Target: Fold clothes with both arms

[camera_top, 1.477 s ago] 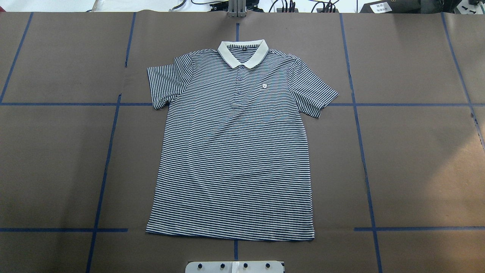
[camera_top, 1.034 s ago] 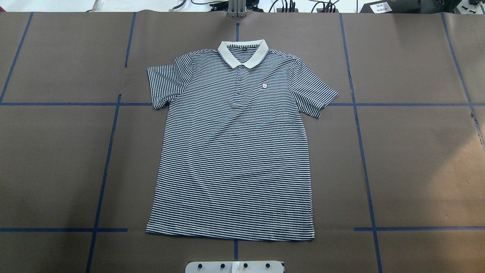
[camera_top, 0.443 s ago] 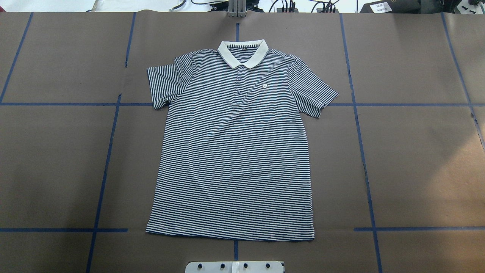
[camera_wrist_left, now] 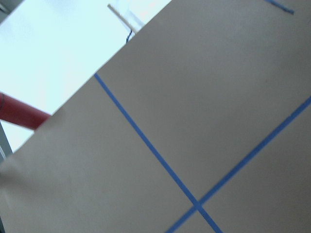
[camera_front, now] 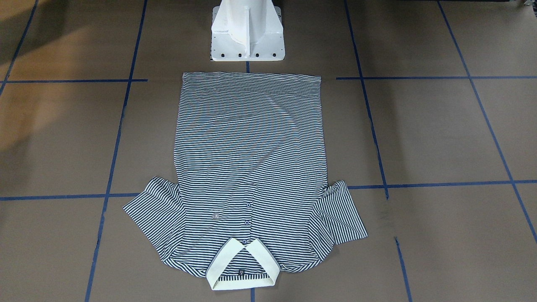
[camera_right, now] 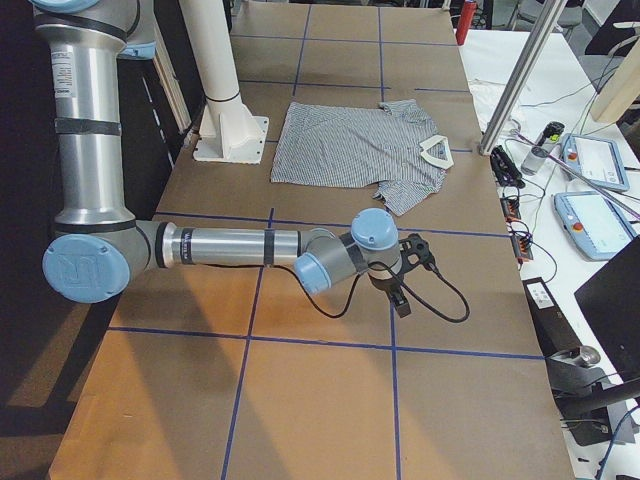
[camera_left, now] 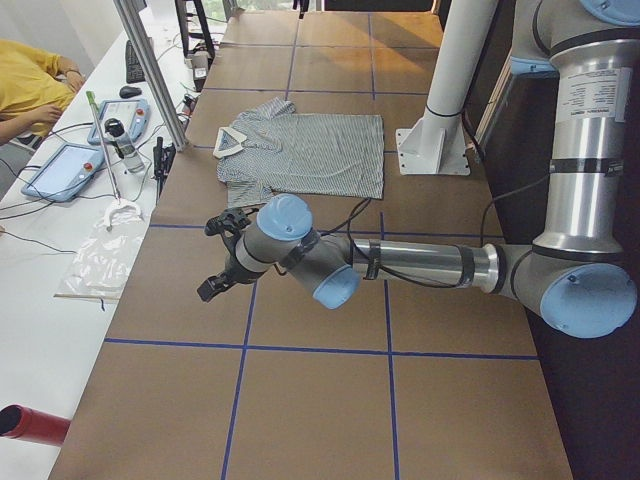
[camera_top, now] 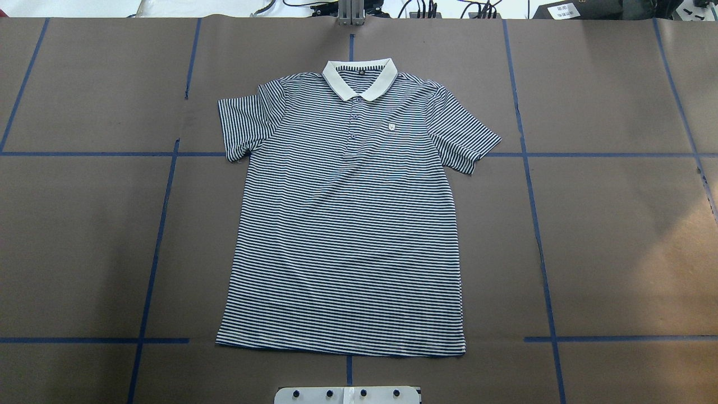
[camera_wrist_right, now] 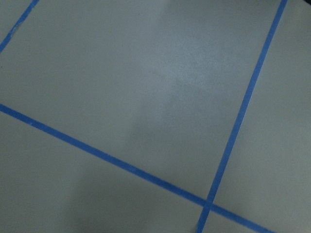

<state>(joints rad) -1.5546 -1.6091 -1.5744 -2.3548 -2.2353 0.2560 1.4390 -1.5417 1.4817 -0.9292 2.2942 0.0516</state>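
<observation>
My black two-finger left tool (camera_left: 212, 260) and right tool (camera_right: 412, 275) hang over the brown, blue-taped surface (camera_top: 617, 235), well apart from the shirt; both are wide open. Navy-and-white striped polo shirt (camera_top: 345, 224) lies flat mid-surface, hem near the white pedestal base (camera_front: 247, 37), cream collar (camera_top: 360, 78) far. Chest logo (camera_top: 391, 130) and neck label (camera_top: 362, 72) unreadable.

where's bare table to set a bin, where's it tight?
Wide bare paper on both sides of the polo shirt. Tight: hem to white pedestal base, collar to far edge. Left arm and right arm hang over the outer ends.
</observation>
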